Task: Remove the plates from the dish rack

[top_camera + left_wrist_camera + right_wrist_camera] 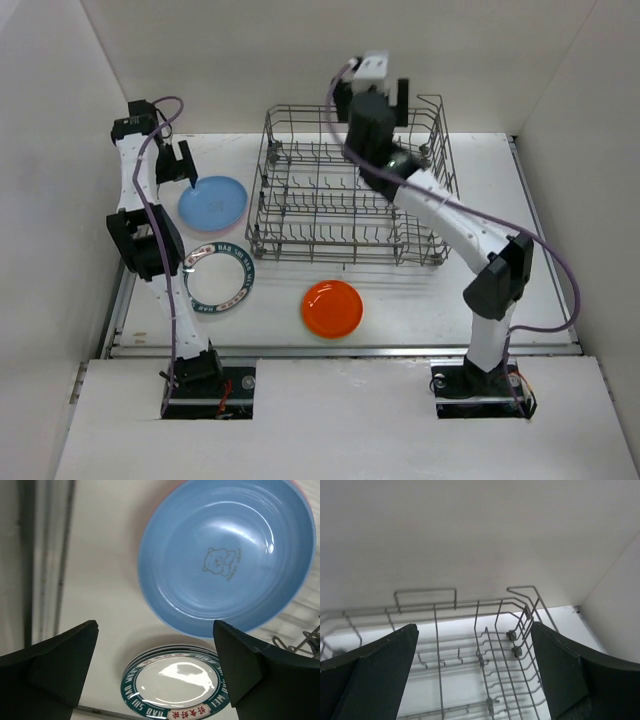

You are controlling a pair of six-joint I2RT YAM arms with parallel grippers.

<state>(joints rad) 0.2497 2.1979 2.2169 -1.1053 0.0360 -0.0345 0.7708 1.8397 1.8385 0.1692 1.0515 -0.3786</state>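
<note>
- Left hand (176,170) spread, empty, just above blue plate (213,203) flat on bench (430,300), left of dish rack (350,190).
- Right hand (372,100) spread too, over rack's far corner, nearer it; no plate seen inside.

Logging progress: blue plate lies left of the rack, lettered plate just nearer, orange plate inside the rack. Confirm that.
One error: the orange plate lies on the table at the rack's near side, not inside it, as the top view shows. The blue plate does lie left of the rack, the lettered plate just nearer.
</note>
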